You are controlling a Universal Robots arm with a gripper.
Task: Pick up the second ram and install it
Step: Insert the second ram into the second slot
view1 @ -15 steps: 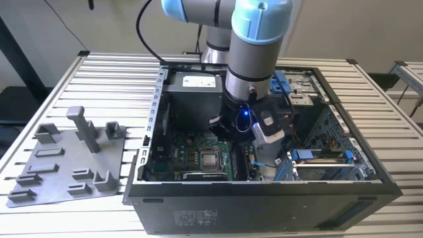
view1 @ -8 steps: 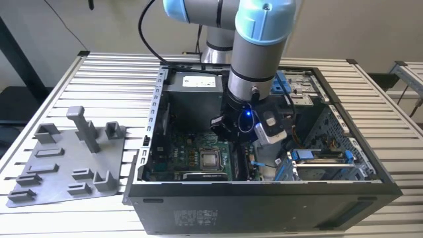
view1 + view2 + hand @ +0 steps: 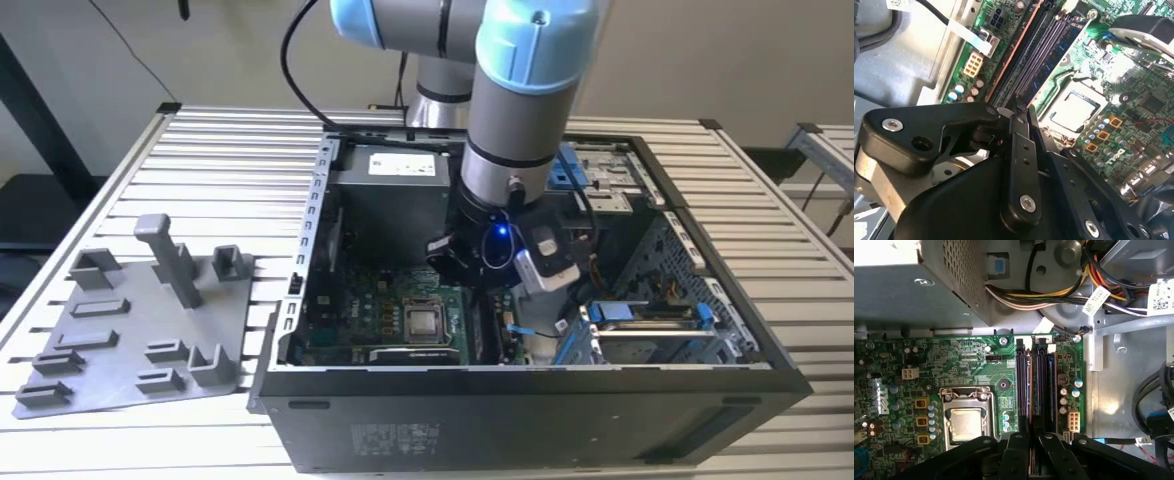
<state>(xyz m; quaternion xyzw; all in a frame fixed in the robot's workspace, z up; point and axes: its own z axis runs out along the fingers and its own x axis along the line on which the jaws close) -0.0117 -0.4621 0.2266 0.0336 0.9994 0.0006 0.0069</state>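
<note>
Computer case (image 3: pixel 534 400): a black tower lying open on the slatted table (image 3: pixel 120 440), with the arm (image 3: pixel 514 150) reaching down into it.
Motherboard (image 3: pixel 964 360): green, on the floor of the case; the landmark for everything below.
Holder plate (image 3: pixel 127 335): grey plastic with upright posts, on the table outside the case, toward the exterior view's left.
Processor socket (image 3: pixel 965 420): a silver square on the motherboard, beside the long black slots (image 3: pixel 1024 390).
Gripper (image 3: pixel 1030 460): black, low over the motherboard at one end of the slots, also seen at (image 3: pixel 1021 117); its fingers stand nearly together, clamped on the end of a thin board.
Second ram (image 3: pixel 1054 50): a dark blue-grey strip running along the slots of the motherboard, beside the socket; its near end lies between the gripper's fingers, and the rest stretches away from the claw along the slot. Whether it is fully seated cannot be told.
</note>
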